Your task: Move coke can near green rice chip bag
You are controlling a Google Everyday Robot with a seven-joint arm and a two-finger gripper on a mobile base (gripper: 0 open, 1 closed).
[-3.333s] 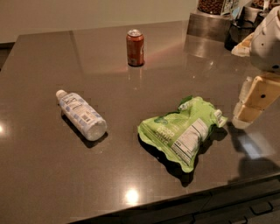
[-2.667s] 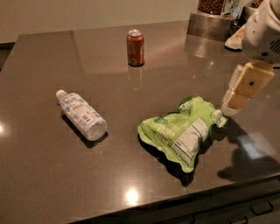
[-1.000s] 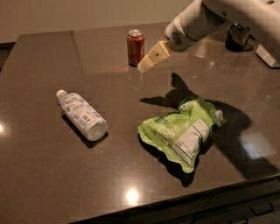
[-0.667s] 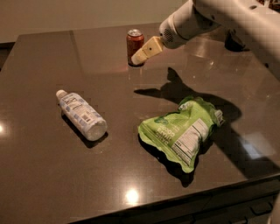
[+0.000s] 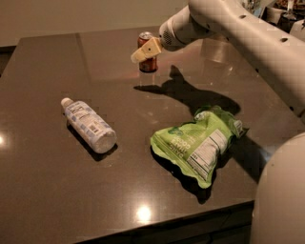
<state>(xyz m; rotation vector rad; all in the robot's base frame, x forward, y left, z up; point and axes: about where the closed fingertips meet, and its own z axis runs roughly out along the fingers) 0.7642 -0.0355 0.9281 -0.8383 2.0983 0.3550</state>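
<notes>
Gripper point(image 5: 147, 50) hovering at small red metal coke can point(image 5: 148, 66), upper centre — prob. lining up a grab; jaws: open.

Gripper point(image 5: 137, 56) at coke can point(image 5: 148, 66)

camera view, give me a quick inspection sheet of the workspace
surface: dark glossy tabletop, light glare spots
job's things: coke can upright at the far side; green rice chip bag lying flat front right, well apart from the can
clutter: plastic bottle on its side, left
grippers: tool at the coke can, overlapping its upper half in this view
cables: nothing seen
surroundings: pale wall behind the table
</notes>
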